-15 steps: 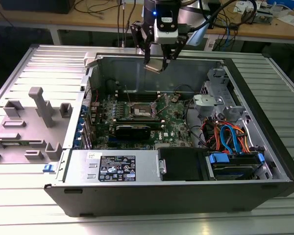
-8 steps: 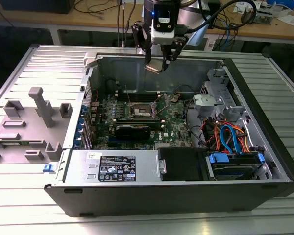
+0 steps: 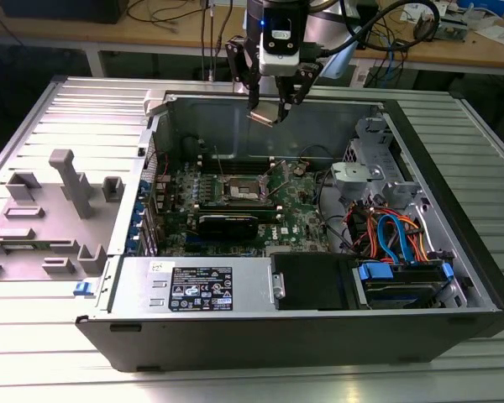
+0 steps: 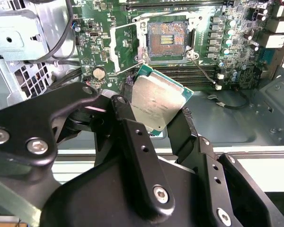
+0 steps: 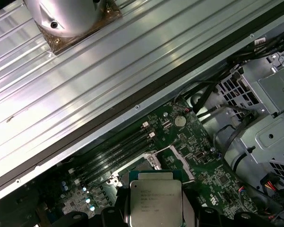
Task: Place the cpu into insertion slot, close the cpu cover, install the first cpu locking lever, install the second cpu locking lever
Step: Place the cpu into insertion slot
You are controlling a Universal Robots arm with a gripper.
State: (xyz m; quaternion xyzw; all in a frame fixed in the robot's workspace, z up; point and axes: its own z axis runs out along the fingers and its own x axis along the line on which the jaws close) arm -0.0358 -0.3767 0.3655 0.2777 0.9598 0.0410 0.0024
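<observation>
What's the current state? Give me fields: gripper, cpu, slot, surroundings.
gripper: gripper shut on the chip, up above the board
cpu: small square silver-topped cpu chip, pinched by its edges, in the air, not yet seated
slot: square dark insertion slot with silver rim, uncovered, contacts exposed, no chip in it
surroundings: green motherboard lying inside the open black computer case

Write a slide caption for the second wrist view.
Claw shut on the cpu, held over the green motherboard, short of the open insertion slot.
</observation>
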